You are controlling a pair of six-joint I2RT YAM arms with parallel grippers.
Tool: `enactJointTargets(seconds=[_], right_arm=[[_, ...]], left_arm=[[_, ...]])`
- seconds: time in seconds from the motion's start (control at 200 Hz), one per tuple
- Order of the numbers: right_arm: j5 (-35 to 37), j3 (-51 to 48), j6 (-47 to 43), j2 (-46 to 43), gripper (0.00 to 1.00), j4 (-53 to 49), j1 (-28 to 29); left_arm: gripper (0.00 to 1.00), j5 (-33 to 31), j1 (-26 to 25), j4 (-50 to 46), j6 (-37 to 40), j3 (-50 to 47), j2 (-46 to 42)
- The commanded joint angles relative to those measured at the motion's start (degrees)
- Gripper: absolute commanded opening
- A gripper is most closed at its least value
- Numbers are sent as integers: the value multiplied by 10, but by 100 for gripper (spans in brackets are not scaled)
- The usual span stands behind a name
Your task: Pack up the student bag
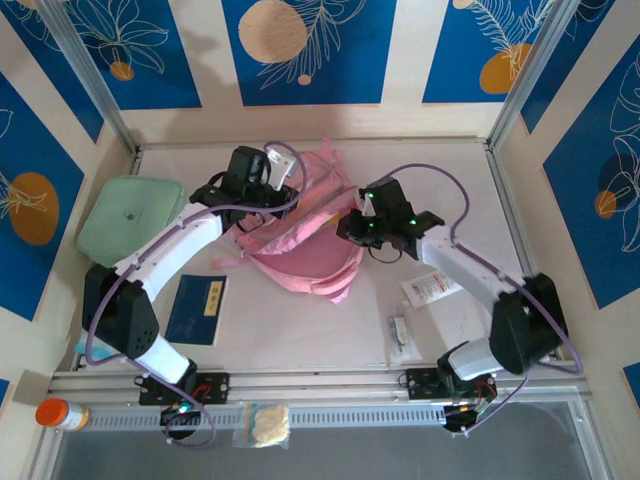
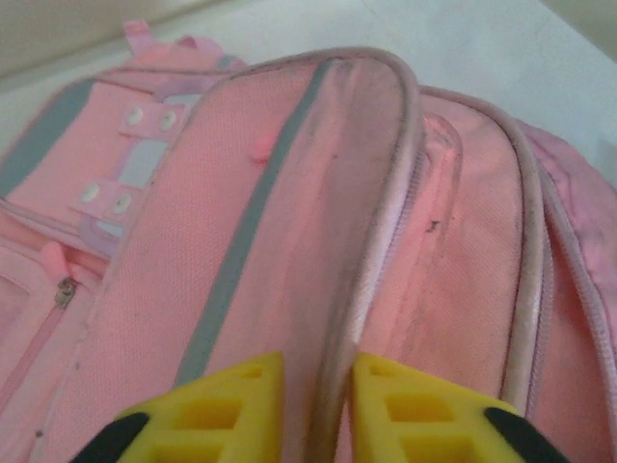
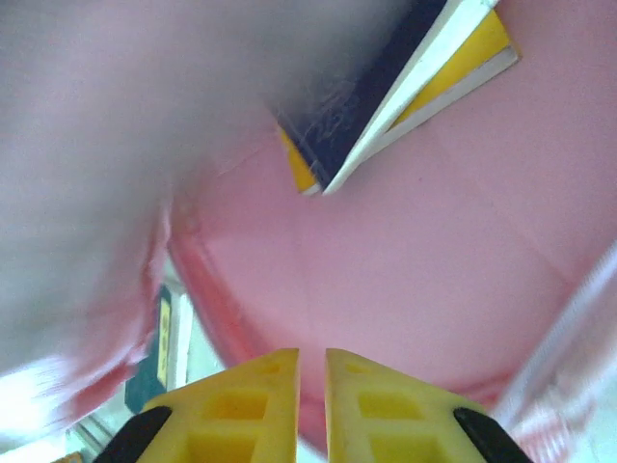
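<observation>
My left pincer point(image 2: 318, 381) straddles the rim of the student bag point(image 2: 241, 289); gripping or not, I cannot tell. My right pincer point(image 3: 311, 371), barely parted, faces books point(image 3: 366, 106) inside.

Setting: enclosed robot test booth, laboratory type. Evidence: flat white tabletop point(image 1: 300, 345) walled by cream panels with blue leaf-and-circle prints point(image 1: 310, 50). Silver aluminium frame posts point(image 1: 88, 78). Slotted grey metal rail point(image 1: 340, 415) at near edge. Two white-and-black robot arms point(image 1: 170, 250) mounted there.
</observation>
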Motion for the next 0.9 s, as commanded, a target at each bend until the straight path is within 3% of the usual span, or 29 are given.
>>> enactJointTargets(seconds=[0.0, 0.09, 0.21, 0.31, 0.395, 0.585, 0.895], right_arm=[[26, -7, -37, -54, 17, -102, 5], [19, -1, -51, -78, 22, -138, 15], [10, 6, -54, -86, 25, -179, 35], [18, -2, -49, -87, 30, -183, 71], [26, -9, -34, -77, 33, -173, 105], [31, -7, -18, -26, 40, -128, 179], [28, -14, 16, 29, 49, -57, 251]], left_arm=[[35, 39, 5, -54, -19, -1, 1], [42, 44, 5, -88, -69, -19, -43], [52, 54, 6, -50, -149, -106, -152], [59, 18, 9, -44, -192, -182, -237], [68, -10, 19, -88, -214, -219, -279], [76, -92, 42, -175, -252, -272, -358], [90, -161, 174, -272, -281, -339, -402]])
